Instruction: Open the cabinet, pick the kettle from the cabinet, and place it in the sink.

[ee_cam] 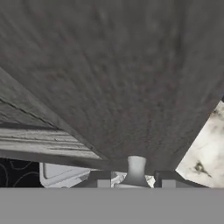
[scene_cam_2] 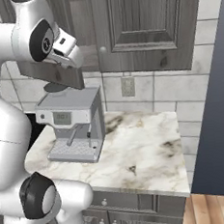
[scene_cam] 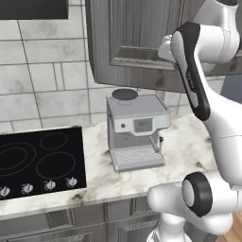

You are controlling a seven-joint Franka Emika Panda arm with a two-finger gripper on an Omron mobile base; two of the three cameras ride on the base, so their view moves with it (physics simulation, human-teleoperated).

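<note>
Tool (ee_cam: 133,183) fingers stood narrowly apart in the hand view, one on each side of the small round metal knob (ee_cam: 135,171) at six o'clock, closed around its stem so that the knob was held between them. Behind the knob the dark grey wood-grain door of the cabinet (ee_cam: 122,83) spread across the picture. In the left base view that cabinet (scene_cam: 137,42) hung at twelve o'clock, its left door swung a little out from the wall, with the white arm (scene_cam: 208,104) reaching up to it at two o'clock. In the right base view the arm's hand lay against the door's lower edge at ten o'clock. Below, a boxy silver coffee machine (scene_cam: 136,130) stood on the marble counter (scene_cam_2: 142,150), and a black cooktop (scene_cam: 40,160) lay at nine o'clock of it in the left base view. Whether a kettle or a sink was nearby could not be told.
</note>
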